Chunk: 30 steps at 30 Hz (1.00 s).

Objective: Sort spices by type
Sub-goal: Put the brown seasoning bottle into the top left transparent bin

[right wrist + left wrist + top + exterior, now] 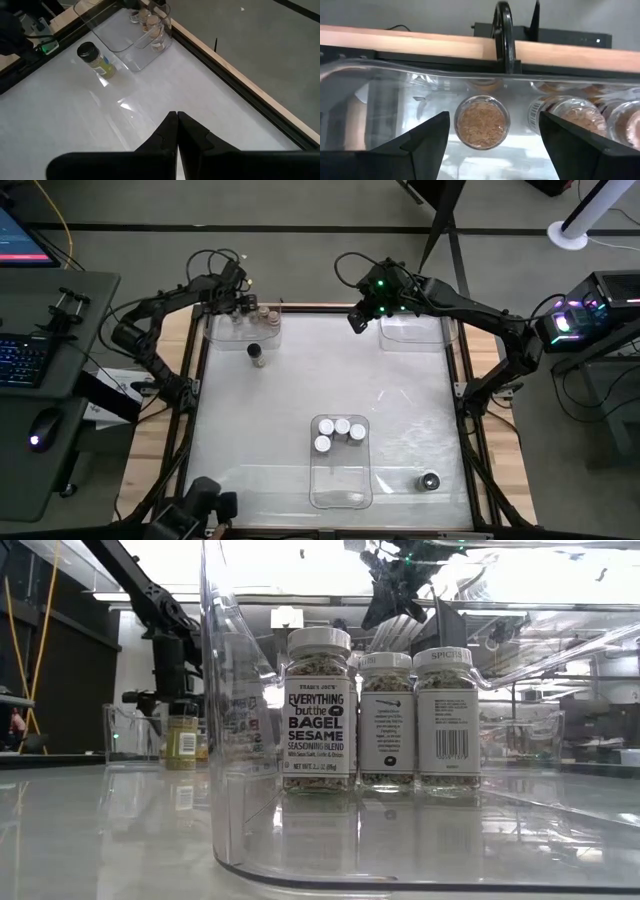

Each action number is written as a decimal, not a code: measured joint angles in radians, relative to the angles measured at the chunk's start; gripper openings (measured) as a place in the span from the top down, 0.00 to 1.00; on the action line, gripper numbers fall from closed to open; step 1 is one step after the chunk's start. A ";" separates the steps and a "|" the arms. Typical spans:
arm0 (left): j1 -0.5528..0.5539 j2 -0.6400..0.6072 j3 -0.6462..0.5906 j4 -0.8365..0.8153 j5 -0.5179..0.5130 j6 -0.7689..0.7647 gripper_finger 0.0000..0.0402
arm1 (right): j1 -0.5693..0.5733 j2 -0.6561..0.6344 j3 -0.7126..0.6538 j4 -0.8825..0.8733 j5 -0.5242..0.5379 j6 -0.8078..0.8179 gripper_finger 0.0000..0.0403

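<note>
At the upper left of the high view, the left gripper [238,302] is seen poised over the far-left tray [215,330], where tan-capped jars [266,314] are gathered at the tray's right end. Just below that tray a dark-capped jar [256,354] stands alone on the white table [400,410], nearer the left arm than the right. The right gripper [357,317] hangs at upper centre, beside an empty tray [412,332]. Four white-capped jars [338,431] are grouped in the near tray [340,485] at lower centre, and one more dark-capped jar [429,481] lies at lower right, well apart from both arms.

In the low view, the white-capped jars are shown upright behind the near tray's clear wall, the bagel seasoning jar [318,712] foremost; at left a yellow-labelled jar [181,737] stands far off.

In the left wrist view, the left fingers [427,137] are spread wide, nothing gripped, and a jar of tan spice [482,122] is framed end-on between them, inside the tray; its long axis appears to run straight along the approach line.

In the right wrist view, the right fingers [176,131] are pressed together, empty. The lone dark-capped jar is upright at upper left of the frame, the tan jars beyond it. The table reads glossy and smooth, so a nudged jar may well slide.
</note>
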 joint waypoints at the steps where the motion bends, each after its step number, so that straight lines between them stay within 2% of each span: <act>1: 0.000 -0.007 0.000 0.000 -0.001 -0.006 0.27 | 0.000 0.000 0.000 0.003 -0.002 0.000 1.00; 7: 0.000 -0.052 0.000 0.000 -0.013 -0.022 0.28 | 0.000 0.000 0.000 0.018 -0.004 0.000 1.00; 10: 0.000 -0.064 0.000 0.000 -0.018 -0.016 0.35 | 0.000 0.000 0.000 0.018 -0.004 -0.001 1.00; 13: 0.000 -0.063 0.000 -0.018 -0.020 -0.015 0.53 | 0.000 0.000 0.000 0.018 -0.004 -0.007 1.00; 17: 0.000 -0.061 0.000 -0.043 -0.049 -0.016 0.90 | 0.000 0.000 0.000 0.018 -0.004 -0.009 1.00; 18: 0.000 -0.061 0.000 -0.043 -0.059 -0.019 0.95 | 0.000 0.000 0.000 0.018 -0.004 -0.010 1.00; 24: -0.008 -0.061 0.000 -0.056 -0.098 -0.025 0.99 | 0.000 0.000 0.000 0.017 -0.028 -0.019 1.00; 30: -0.027 -0.038 -0.009 -0.061 -0.174 -0.040 1.00 | 0.000 0.000 0.000 0.015 -0.030 -0.019 1.00</act>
